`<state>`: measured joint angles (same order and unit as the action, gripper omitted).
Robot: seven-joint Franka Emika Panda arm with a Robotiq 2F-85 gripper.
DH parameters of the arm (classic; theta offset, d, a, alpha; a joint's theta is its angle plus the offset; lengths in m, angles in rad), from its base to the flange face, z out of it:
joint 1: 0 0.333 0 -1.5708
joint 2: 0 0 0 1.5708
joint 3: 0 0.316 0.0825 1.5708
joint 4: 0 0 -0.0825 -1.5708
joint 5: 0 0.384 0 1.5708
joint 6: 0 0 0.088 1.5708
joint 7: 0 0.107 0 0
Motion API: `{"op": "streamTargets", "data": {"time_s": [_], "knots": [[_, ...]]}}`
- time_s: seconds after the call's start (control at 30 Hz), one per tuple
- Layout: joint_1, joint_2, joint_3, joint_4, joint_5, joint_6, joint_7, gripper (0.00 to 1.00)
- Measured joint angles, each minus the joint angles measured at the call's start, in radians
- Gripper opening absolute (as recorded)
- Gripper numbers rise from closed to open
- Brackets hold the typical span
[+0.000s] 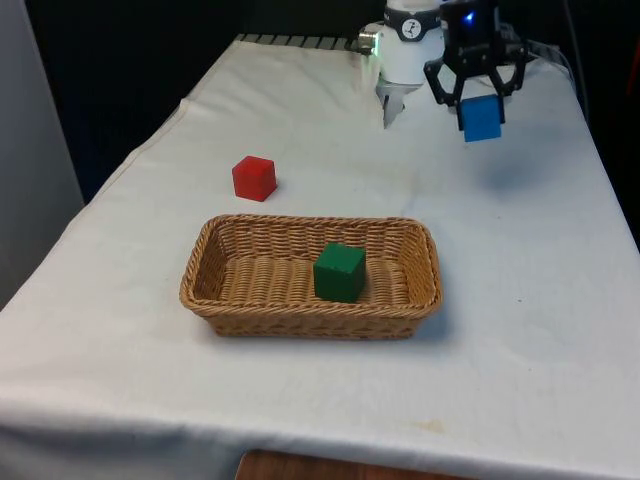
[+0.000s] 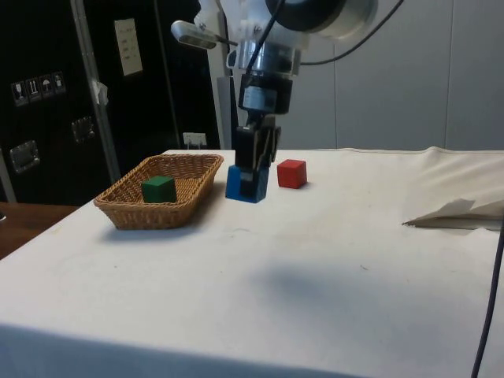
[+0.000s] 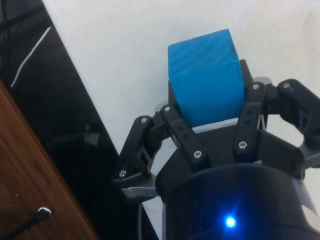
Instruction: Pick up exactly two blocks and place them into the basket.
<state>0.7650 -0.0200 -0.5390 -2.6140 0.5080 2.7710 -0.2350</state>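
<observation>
Beyond the wicker basket [image 1: 310, 300], toward the front view's right: claw [image 1: 478, 98] clamped on blue block [image 1: 481, 118], held clear above the bench [image 1: 520, 330]. Inside the basket, green block [image 1: 339, 272]. Behind the basket toward the front view's left, red block [image 1: 254, 178] resting apart.

Counter [image 1: 520, 330]: covered by a white cloth, creased at one far corner in the side view.
Basket [image 1: 412, 305]: wicker, resting on the cloth, well apart from the pincer [image 1: 478, 100], nearer the front camera.
Red block [image 1: 254, 178]: on the cloth, off toward the front view's left of the pincer, apart from the basket.
</observation>
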Motion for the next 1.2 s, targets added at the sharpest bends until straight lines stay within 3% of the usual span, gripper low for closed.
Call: {"op": "streamTargets", "data": {"time_s": [0.37, 1.2], "knots": [[-0.013, -0.013, -0.050, 0.008, -0.073, -0.015, 0.003, 0.00], [-0.030, -0.006, -0.073, 0.032, -0.199, 0.017, 0.108, 0.00]]}}
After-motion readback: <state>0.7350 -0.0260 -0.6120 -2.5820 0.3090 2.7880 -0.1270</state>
